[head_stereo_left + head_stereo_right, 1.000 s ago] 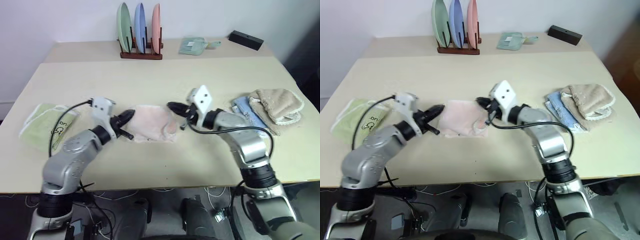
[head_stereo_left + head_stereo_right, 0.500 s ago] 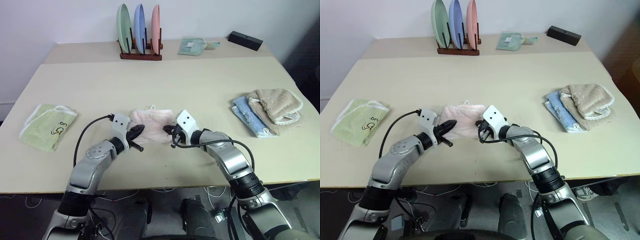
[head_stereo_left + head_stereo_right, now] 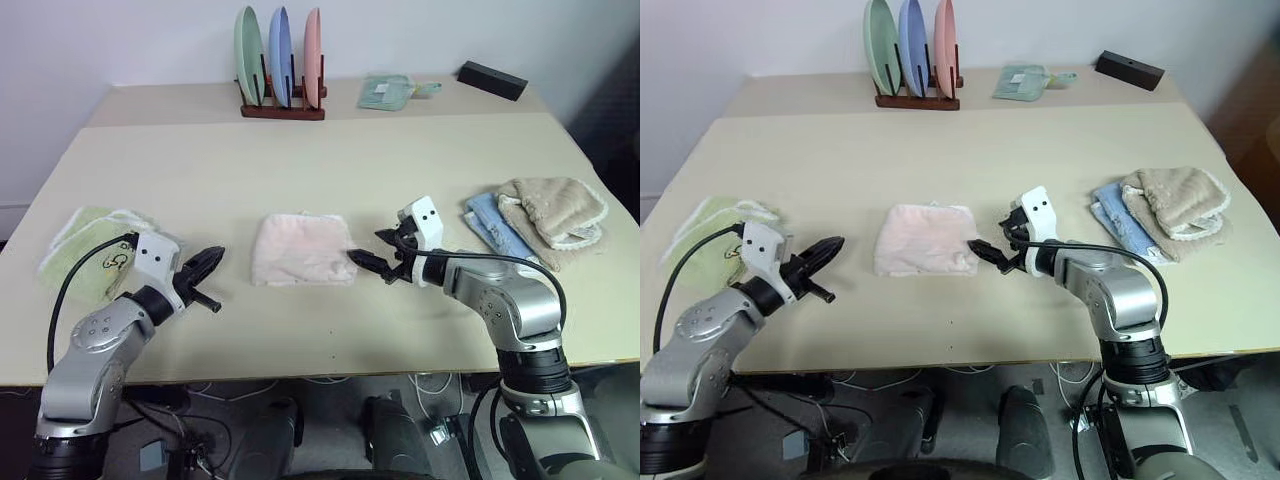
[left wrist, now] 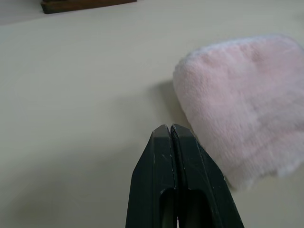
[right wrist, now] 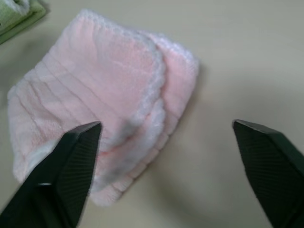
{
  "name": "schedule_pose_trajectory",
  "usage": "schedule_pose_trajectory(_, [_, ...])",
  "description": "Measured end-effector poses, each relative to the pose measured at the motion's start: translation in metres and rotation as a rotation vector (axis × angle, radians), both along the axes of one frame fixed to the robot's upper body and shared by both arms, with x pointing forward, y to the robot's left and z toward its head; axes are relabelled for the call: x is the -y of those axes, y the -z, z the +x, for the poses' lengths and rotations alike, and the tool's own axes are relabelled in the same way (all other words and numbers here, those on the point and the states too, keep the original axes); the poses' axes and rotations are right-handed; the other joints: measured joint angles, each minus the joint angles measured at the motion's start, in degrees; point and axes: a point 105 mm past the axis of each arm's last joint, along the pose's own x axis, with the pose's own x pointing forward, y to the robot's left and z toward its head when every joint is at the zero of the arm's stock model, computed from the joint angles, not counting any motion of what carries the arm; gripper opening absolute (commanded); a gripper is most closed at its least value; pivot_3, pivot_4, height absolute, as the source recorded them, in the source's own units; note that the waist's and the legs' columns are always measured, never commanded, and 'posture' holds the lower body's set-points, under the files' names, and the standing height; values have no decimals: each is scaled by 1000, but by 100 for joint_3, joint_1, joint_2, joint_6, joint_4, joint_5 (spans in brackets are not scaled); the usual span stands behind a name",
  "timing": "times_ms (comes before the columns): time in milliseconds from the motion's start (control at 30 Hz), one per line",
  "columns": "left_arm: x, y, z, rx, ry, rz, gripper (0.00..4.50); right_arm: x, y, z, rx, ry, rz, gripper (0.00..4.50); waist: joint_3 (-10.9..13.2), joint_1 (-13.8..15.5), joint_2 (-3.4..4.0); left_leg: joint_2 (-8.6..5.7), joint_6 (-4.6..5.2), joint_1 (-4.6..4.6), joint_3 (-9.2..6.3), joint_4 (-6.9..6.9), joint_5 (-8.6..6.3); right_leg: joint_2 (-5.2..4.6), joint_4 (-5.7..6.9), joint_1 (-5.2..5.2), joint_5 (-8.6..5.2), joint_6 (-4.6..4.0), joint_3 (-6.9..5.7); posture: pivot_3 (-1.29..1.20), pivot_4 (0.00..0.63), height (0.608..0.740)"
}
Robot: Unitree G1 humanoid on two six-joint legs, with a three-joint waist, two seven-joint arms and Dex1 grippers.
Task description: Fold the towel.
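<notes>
i see the pale pink terry towel with a white trimmed edge [image 3: 301, 250] lying folded into a compact, roughly square pad near the middle of the long beige tabletop [image 3: 300, 160]. from my seat it sits at about 12 o'clock, a little toward the near edge. its layered, scalloped edges face the right gripper.

left gripper [image 3: 211, 257]: black fingers pressed together, nothing between them. it hovers at about 9 o'clock of the pink towel, apart from it, tips aimed toward the towel's far left corner. in the left wrist view the closed fingers [image 4: 175, 142] point at bare table just short of the towel's rounded fold.

right gripper [image 3: 372, 256]: fingers spread wide, holding nothing. it sits at about 3 o'clock of the towel, with one fingertip just beside the towel's right edge. i cannot tell whether it touches. in the right wrist view the two fingers [image 5: 76, 156] stand far apart, one over the stacked edges, the other over bare table.

light green folded cloth with a dark logo [image 3: 85, 245] lies at 9 o'clock, near the table's left edge, behind the left arm. light blue cloth [image 3: 497, 231] and beige knitted cloth [image 3: 555, 212] lie overlapping at 3 o'clock. dark wooden rack with green, blue and pink upright plates [image 3: 280, 62] stands at 12 o'clock, far back. right of it lie a small pale green scoop [image 3: 388, 91] and a black oblong box [image 3: 492, 80].
</notes>
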Motion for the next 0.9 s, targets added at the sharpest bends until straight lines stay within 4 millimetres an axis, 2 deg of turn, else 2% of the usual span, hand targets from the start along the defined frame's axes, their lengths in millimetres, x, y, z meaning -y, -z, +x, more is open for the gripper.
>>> schedule_pose_trajectory(67, [-1,2,0,-4,-16,-5,0,0,2,1,-5,12,1,4451,0,-1,0,-1,0,-1,0,0,0,0,-1,0,0,1,0,0,150,737])
schedule_pose_trajectory(167, [1,6,5,-47,-67,-124,844,-1,0,2,7,13,8,4500,0,-9,0,0,0,0,-1,0,0,1,0,-1,1,2,0,0,150,737])
schedule_pose_trajectory(267, [15,5,11,-113,-72,-325,2321,-1,-6,3,47,10,15,4500,1,-4,-3,-1,0,-1,-2,4,0,0,2,1,1,3,-2,0,150,737])
schedule_pose_trajectory(400, [30,1,21,-191,-91,-495,4461,3,-12,4,88,8,22,4500,2,-12,-3,-2,0,0,-2,4,1,1,6,-1,1,4,-2,0,150,737])
schedule_pose_trajectory(533, [46,10,36,-338,-124,-639,4461,5,-29,2,150,-11,69,4500,3,-20,-8,-3,0,0,-1,5,0,2,7,1,1,4,-2,0,150,737])
schedule_pose_trajectory(633, [54,21,38,-434,-124,-652,4461,2,-40,-3,192,-44,91,4500,3,-45,-8,-5,0,0,-1,3,0,3,7,-1,1,4,-2,0,150,737])
schedule_pose_trajectory(700, [58,20,39,-457,-108,-650,4461,2,-43,-7,202,-61,97,4500,3,-30,-8,-5,-1,0,-1,4,1,3,7,0,1,4,-2,0,150,737])
schedule_pose_trajectory(800, [71,22,38,-505,-66,-672,3581,-2,-46,-15,215,-97,110,4500,3,-8,-8,-5,0,0,-1,6,0,0,6,3,1,4,-2,0,150,737])
schedule_pose_trajectory(900, [82,29,35,-552,-42,-670,2047,-5,-50,-19,231,-127,114,4500,3,-1,-9,-5,-1,0,-1,7,1,1,6,3,1,4,-2,0,150,737])
